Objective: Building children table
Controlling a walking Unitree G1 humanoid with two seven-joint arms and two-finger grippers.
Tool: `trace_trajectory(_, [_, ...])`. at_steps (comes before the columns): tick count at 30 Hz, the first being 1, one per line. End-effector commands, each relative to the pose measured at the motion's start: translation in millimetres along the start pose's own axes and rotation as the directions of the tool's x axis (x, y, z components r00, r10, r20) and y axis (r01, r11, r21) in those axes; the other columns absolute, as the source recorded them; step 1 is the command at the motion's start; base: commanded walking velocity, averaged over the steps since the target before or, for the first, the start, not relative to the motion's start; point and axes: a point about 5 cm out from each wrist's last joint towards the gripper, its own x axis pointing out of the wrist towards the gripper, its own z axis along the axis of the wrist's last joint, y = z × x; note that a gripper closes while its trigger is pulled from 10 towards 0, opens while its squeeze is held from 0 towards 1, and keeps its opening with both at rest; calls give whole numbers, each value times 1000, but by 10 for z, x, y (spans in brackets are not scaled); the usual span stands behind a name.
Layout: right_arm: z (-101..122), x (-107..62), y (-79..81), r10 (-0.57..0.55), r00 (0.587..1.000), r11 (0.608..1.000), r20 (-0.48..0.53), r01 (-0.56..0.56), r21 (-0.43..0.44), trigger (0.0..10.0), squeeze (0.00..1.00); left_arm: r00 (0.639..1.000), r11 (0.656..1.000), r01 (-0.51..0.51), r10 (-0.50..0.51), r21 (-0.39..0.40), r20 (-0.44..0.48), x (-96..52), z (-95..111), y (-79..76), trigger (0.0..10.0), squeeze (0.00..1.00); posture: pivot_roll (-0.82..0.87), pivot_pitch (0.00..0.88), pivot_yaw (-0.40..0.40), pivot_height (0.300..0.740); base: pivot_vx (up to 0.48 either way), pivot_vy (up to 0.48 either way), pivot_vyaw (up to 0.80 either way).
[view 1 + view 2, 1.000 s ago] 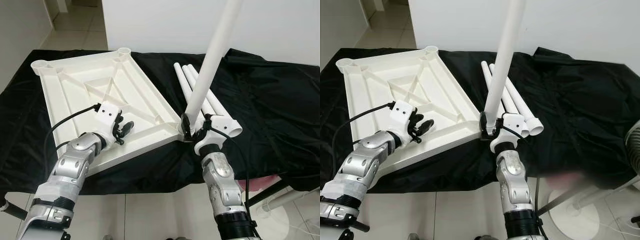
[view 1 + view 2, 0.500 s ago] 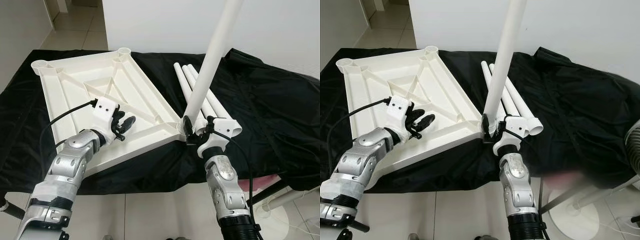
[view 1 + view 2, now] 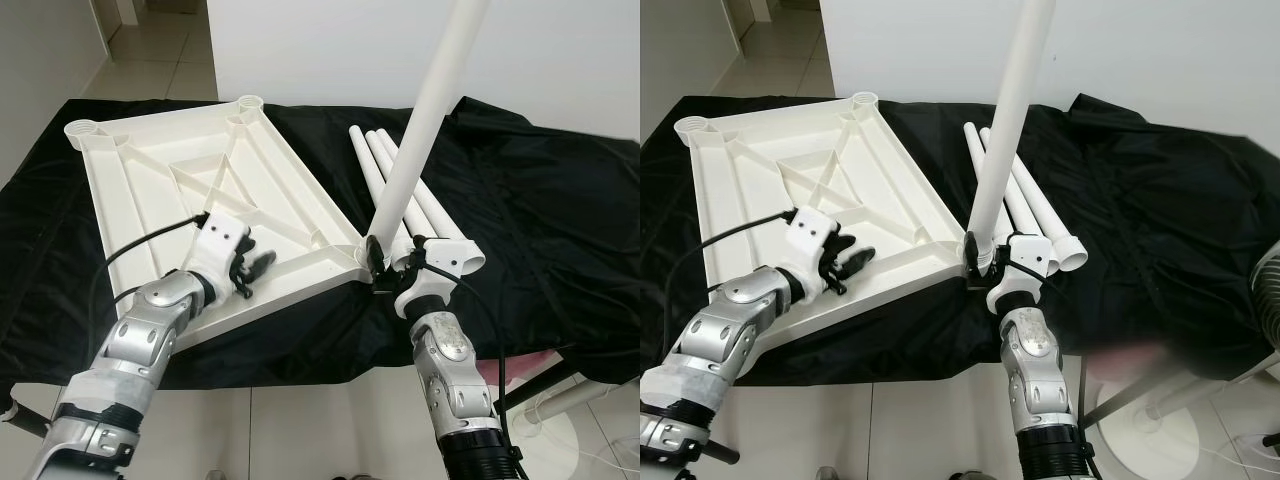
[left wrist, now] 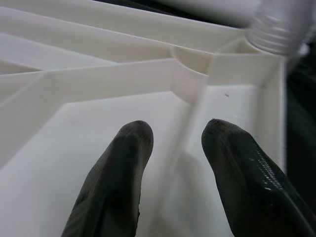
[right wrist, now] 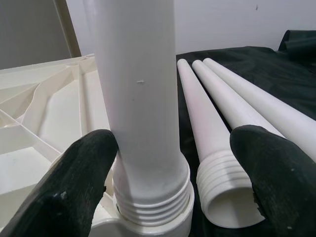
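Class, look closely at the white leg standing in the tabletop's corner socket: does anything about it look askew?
Yes. The long white plastic table leg in the near corner socket of the upturned white plastic tabletop leans toward the right instead of standing plumb, its threads still showing above the socket.

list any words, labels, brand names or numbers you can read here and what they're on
None: no readable text.
The upturned white tabletop, the upright leg standing in its corner socket, the three loose legs on the black cloth and both arms are unmarked.
The left claw is open over the tabletop. The right claw is open at the upright leg's threaded base; one finger touches it.
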Motion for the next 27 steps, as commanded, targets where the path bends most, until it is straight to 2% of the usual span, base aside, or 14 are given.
trace_trajectory(1, [-17,6,-39,-19,1000,1000,-6,19,-6,10000,0,999,999,34,-33,25,-18,15,-25,-54,10000,0,-53,64,-58,740,0,0,0])
trace_trajectory(10, [-23,1,-61,-32,999,999,-7,32,-15,10000,0,998,999,28,-26,39,-50,33,-43,-30,10000,0,-56,73,-51,740,0,0,0])
trace_trajectory(14, [-22,4,-62,-38,999,999,-6,38,-15,10000,0,996,998,-42,45,44,-80,69,-56,76,10000,0,-63,79,-44,740,0,0,0])
trace_trajectory(27, [-19,19,-74,-46,999,999,-3,46,-17,10000,0,985,992,-124,128,39,-118,126,-45,222,10000,0,-72,79,-36,740,0,0,0])
